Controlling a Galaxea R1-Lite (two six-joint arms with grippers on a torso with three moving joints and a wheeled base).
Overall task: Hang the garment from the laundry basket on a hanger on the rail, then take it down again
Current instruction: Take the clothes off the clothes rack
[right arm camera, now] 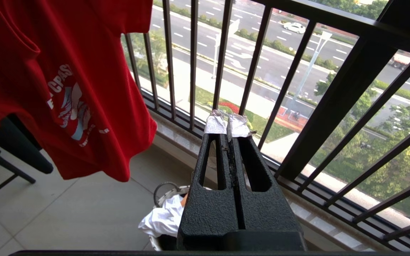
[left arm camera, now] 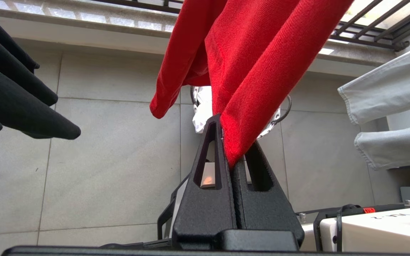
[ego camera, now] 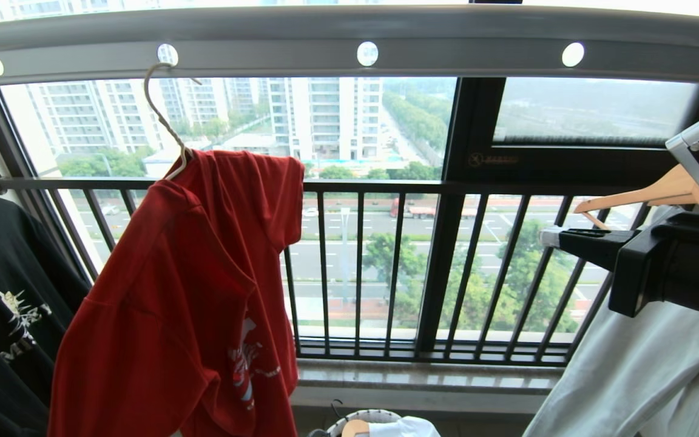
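Red short-sleeved T-shirt (ego camera: 185, 291): hangs skewed on a thin cream-white wire hanger (ego camera: 164, 121), white lettering and a blue-grey chest graphic low on the front. Hanger hook sits at a round hole of the rail; one shoulder of the shirt rides high at the hook, the body slants down toward the robot's left.

Rail (ego camera: 349, 36): broad grey metal bar with round holes, spanning the top of the head view.

Left gripper (left arm camera: 231, 142): below the shirt, fingers pressed together on a fold of the red cloth at its lower edge; the fabric rises taut from the pinch.

Right gripper (right arm camera: 228, 126): raised at the right of the scene, well apart from the shirt, fingers closed on nothing, taped tips pointing toward the black window railing (ego camera: 422, 188).

Laundry basket (right arm camera: 164, 192): on the tiled floor beneath the window sill, white cloth (right arm camera: 162, 217) bunched inside it.

Black T-shirt with white print (ego camera: 3, 303): hangs at the far left, just beside the red one.

Pale grey-green garment (ego camera: 641, 376): hangs at the right on a light-wood hanger (ego camera: 647, 194), behind the right arm.
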